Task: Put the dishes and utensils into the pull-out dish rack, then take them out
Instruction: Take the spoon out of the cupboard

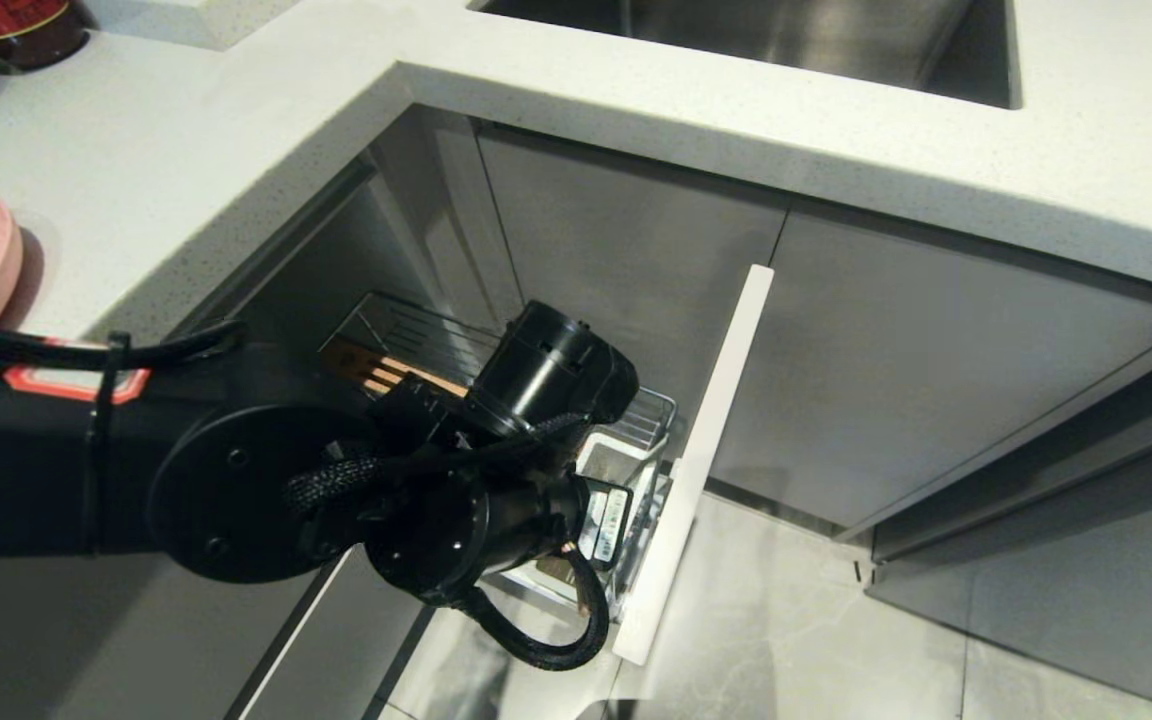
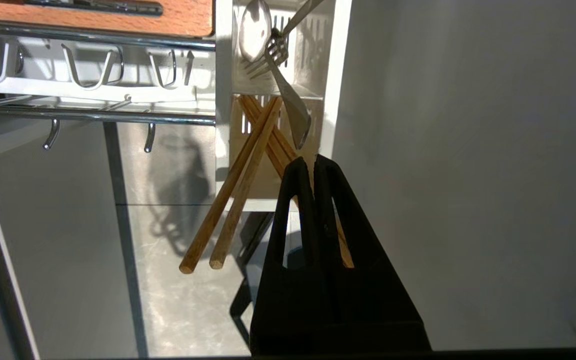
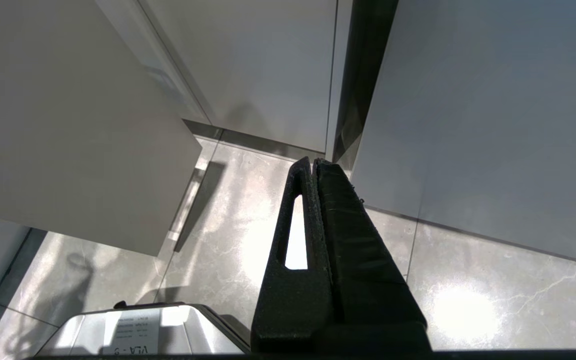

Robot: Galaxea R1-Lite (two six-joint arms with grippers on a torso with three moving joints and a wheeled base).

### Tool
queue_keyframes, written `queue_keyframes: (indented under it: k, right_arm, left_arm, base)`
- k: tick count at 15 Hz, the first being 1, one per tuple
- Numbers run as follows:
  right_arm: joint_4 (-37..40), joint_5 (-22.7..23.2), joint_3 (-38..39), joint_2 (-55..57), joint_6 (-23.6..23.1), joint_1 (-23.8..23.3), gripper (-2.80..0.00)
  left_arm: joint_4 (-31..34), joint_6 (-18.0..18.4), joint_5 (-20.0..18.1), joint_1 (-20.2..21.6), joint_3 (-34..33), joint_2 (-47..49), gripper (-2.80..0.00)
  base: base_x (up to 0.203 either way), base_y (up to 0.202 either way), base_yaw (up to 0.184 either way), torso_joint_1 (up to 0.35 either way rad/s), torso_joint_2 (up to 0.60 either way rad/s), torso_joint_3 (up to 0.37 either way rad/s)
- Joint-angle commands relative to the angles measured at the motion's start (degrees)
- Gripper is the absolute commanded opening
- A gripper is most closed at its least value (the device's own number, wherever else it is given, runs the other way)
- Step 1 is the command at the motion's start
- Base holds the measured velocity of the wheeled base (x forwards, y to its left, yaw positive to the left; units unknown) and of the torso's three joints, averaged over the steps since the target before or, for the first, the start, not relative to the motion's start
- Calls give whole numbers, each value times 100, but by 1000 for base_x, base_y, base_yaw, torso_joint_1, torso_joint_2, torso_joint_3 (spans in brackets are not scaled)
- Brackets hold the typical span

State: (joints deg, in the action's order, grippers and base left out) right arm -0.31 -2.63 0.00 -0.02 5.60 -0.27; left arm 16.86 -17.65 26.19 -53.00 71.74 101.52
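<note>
Left claw (image 2: 313, 162) is shut and empty over thin, light wooden chopsticks (image 2: 273, 135).

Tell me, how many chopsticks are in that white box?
4 at least: two chopsticks lean out together; two more cross them, running behind the left gripper. Others may be hidden.

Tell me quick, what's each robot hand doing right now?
Left gripper: jaws shut, empty, over chopsticks in the white cutlery box.
Right gripper: jaws shut, empty, parked over the floor.
</note>
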Motion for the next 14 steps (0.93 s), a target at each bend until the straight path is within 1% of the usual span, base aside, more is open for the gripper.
queue_keyframes:
  k: [1, 2, 3, 4, 11, 13, 14]
  right_arm:
    - [-4, 0, 0, -24, 3, 0, -280]
    - [-4, 0, 0, -24, 3, 0, -280]
    - [-4, 0, 0, -24, 3, 0, -280]
    - [-4, 0, 0, -24, 3, 0, -280]
    - [-4, 0, 0, -24, 3, 0, -280]
    - [-4, 0, 0, -24, 3, 0, -280]
    - [-4, 0, 0, -24, 3, 0, -280]
  left_arm:
    - [19, 34, 18, 1, -11, 122, -280]
    - [11, 71, 21, 1, -11, 164, -280]
    - [13, 86, 21, 1, -3, 218, -273]
    - [19, 90, 27, 1, 7, 254, 0]
    - [-15, 166, 27, 48, 39, 556, 0]
    - [-272, 174, 27, 82, 51, 687, 0]
    - [-293, 190, 27, 111, 58, 743, 0]
  base:
    - [0, 0, 0, 0, 0, 0]
    - [0, 0, 0, 0, 0, 0]
    - [0, 0, 0, 0, 0, 0]
    - [0, 0, 0, 0, 0, 0]
    - [0, 0, 0, 0, 0, 0]
    - [0, 0, 0, 0, 0, 0]
    - [0, 0, 0, 0, 0, 0]
